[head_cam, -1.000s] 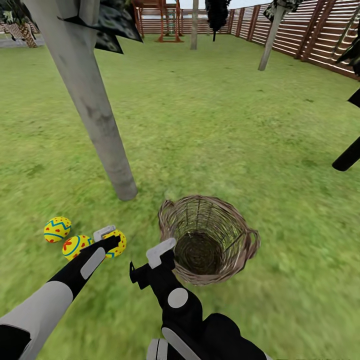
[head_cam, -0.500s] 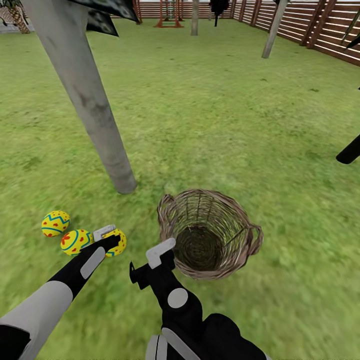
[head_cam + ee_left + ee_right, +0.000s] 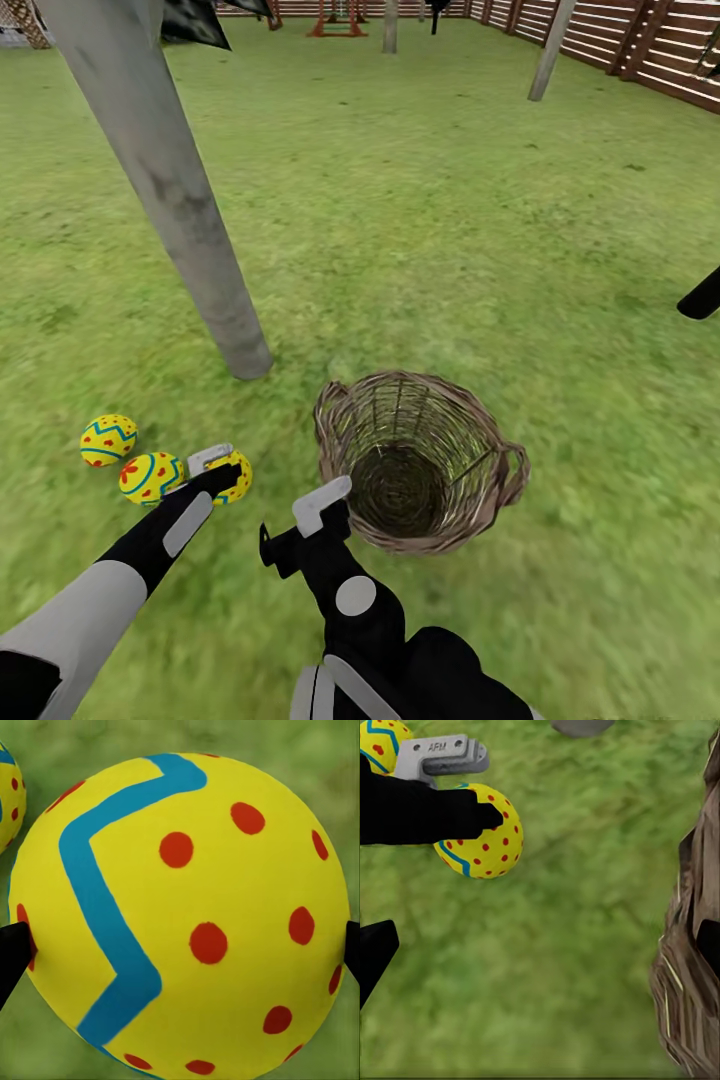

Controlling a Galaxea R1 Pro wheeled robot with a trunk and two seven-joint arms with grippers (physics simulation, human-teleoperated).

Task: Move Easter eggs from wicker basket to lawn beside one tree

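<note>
- Nothing among the task's things is seen to have shifted on the grass since the earlier frames; the head view alone has tipped down a little, so the fence and far trees sit higher in it.
- The left gripper [image 3: 222, 471] is held around the third egg [image 3: 234, 475], one dark fingertip [image 3: 13, 956] at each flank of the shell in the wrist view, so it is judged closed on that egg.
- Whether this egg already rests on the lawn [image 3: 450, 220] cannot be told.
- The other two eggs [image 3: 109, 441] lie just beside the left gripper, on its outer side, the nearer one [image 3: 150, 477] almost touching the held egg.
- The tree [image 3: 190, 230] trunk stands near, ahead of the left gripper.
- The wicker basket [image 3: 500, 487] is seen empty, just ahead of the right gripper [image 3: 320, 505], whose opening cannot be told.
- Release is judged to turn on straight-down clearance beneath the held egg; the left arm is the nearer.
</note>
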